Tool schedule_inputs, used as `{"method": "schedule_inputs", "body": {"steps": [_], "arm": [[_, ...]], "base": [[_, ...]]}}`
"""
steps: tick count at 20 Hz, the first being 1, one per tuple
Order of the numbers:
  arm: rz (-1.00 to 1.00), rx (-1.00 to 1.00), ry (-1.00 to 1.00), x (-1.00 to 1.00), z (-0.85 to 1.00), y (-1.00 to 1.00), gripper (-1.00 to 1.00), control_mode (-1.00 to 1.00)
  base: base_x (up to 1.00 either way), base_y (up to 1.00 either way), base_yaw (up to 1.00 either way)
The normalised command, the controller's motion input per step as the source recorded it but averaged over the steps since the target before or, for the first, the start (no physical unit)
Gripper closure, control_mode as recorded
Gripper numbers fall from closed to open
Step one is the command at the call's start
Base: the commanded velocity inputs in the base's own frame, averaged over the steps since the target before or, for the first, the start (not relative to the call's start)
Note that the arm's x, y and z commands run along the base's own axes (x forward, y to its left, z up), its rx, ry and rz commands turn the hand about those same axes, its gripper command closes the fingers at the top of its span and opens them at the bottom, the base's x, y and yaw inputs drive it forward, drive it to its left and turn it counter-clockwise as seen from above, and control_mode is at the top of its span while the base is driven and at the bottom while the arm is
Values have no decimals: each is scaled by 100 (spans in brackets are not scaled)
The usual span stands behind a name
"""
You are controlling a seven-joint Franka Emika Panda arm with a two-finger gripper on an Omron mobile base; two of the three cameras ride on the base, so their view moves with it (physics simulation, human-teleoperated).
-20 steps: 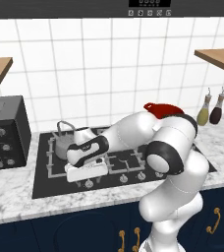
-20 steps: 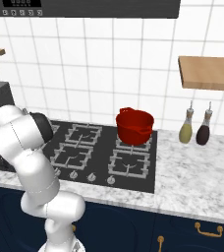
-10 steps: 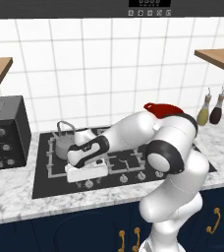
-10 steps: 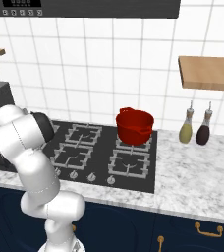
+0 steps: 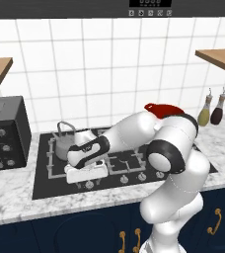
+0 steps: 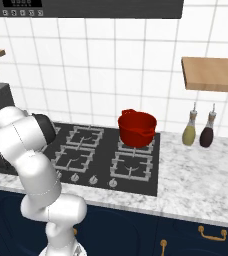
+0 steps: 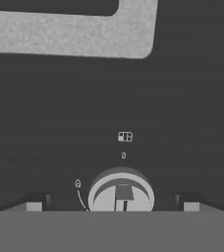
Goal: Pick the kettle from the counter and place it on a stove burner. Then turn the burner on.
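The silver-grey kettle [image 5: 63, 144] stands upright on the grey grate of the stove burner [image 5: 55, 154] at the left rear of the cooktop. My gripper [image 5: 87, 178] points down at the front row of knobs, just in front of the kettle. In the hand view a round grey knob [image 7: 121, 193] sits between my two fingertips [image 7: 35, 203], which stand wide apart on either side without touching it. The gripper [image 7: 113, 204] is open and holds nothing. A strip of the marbled counter [image 7: 70, 37] runs beyond the black glass.
A red pot [image 6: 137, 127] sits on the right rear burner. Two bottles [image 6: 198, 131] stand by the wall to the right, under a wooden shelf [image 6: 211, 80]. A dark oven box [image 5: 3, 131] stands on the counter left of the cooktop.
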Motion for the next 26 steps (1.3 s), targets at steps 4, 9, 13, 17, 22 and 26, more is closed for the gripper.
{"method": "schedule_inputs", "body": {"steps": [4, 9, 13, 17, 22, 26], "arm": [[0, 0, 0, 0, 0, 0, 100, -100], [0, 0, 0, 0, 0, 0, 100, -100], [0, 0, 0, 0, 0, 0, 100, -100], [7, 0, 0, 0, 0, 0, 100, -100], [18, 0, 0, -2, -1, 0, 100, -100], [21, 0, 0, -11, -2, 0, 100, -100]], "base": [[0, 0, 0], [0, 0, 0], [0, 0, 0], [0, 0, 0], [0, 0, 0], [0, 0, 0]]}}
